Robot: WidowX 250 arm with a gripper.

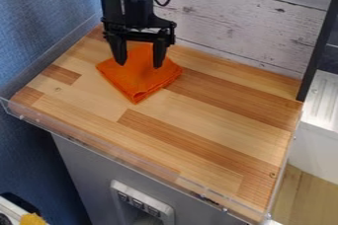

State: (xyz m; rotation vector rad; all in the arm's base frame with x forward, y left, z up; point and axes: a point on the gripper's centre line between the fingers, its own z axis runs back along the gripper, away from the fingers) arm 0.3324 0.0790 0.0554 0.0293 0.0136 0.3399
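so the claw (139,66) has its two fingers (159,54) spread well apart, nothing pinched between them. one orange cloth (140,85) sits folded right under it, can't tell if the tips touch. one plank wall (231,26) close behind, loads of board (198,120) out front, up to the clear rim (119,156).

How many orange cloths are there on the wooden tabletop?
1. The folded orange cloth lies toward the back left of the picture on the wooden tabletop, below the open black gripper. Whether its folds hide another, I cannot tell.
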